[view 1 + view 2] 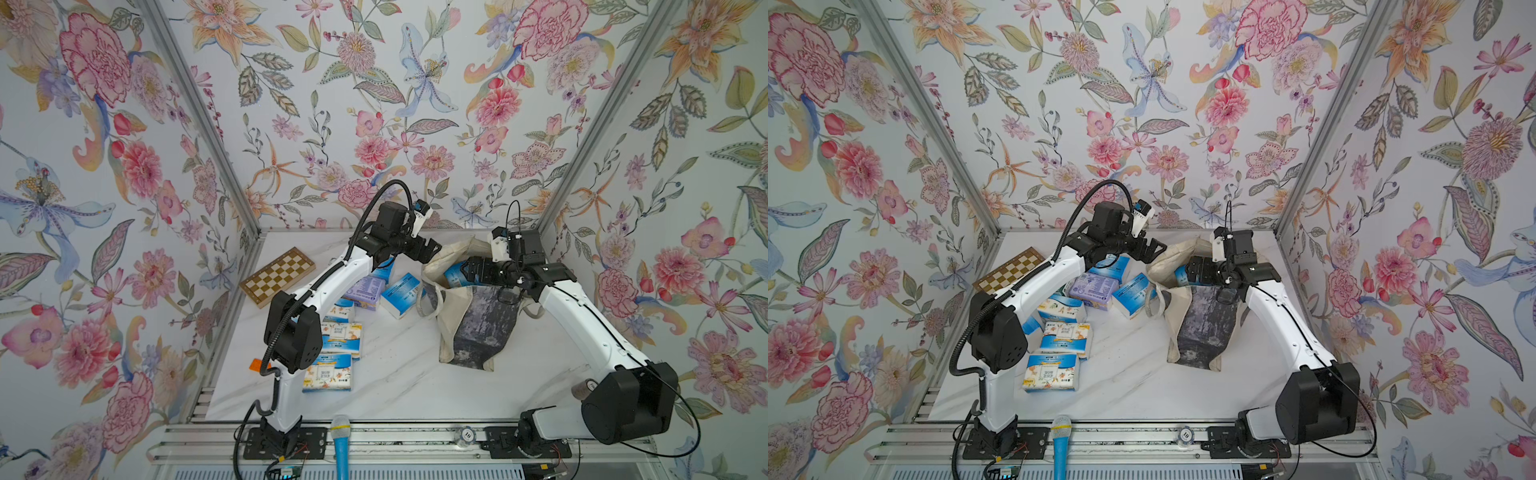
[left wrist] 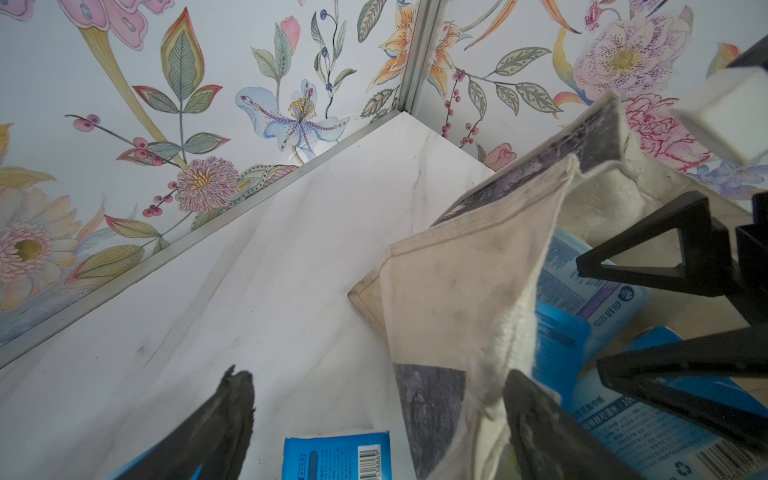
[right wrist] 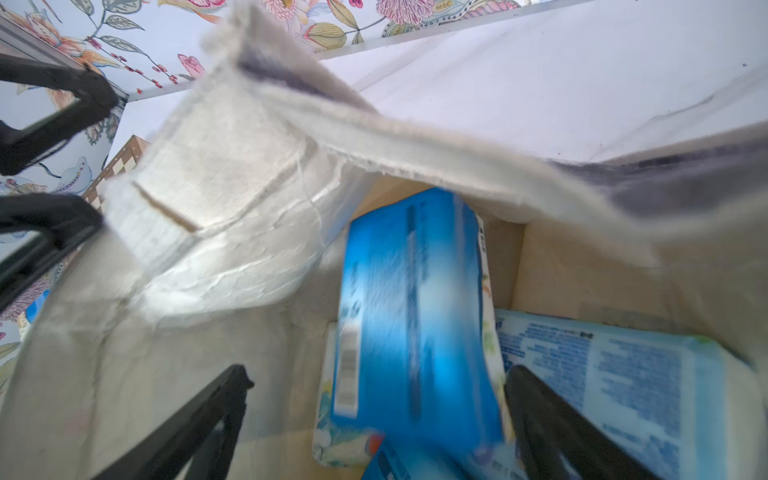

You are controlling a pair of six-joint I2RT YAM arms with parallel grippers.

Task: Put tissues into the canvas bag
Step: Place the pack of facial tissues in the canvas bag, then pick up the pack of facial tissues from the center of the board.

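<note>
Two robot arms meet at the mouth of the canvas bag (image 1: 482, 328), which lies slumped on the marble worktop (image 1: 407, 386) with its dark print uppermost. The right gripper (image 3: 380, 374) reaches into the mouth, its jaws wide apart and released. Between them a blue tissue pack (image 3: 415, 307) shows end-on and blurred. It is close against one jaw and clear of the other, so it looks let go rather than held. A paler pack (image 3: 623, 374) lies beside it inside the bag. The left gripper (image 2: 376, 372) sits at the bag's rim with its jaws also spread. A flap of cream cloth hangs between them, near one jaw and unpinched.

This reads as the release step. To do it well, let the pack settle, then draw the right jaws straight back out of the mouth, clear of the frayed rim drooping over the opening. With neither arm pinching cloth, the mouth may sag, so consider closing the left jaws on the rim before the next drop.

More tissues (image 1: 401, 293) lie loose on the worktop beside the bag, near a chessboard (image 1: 276, 276).
</note>
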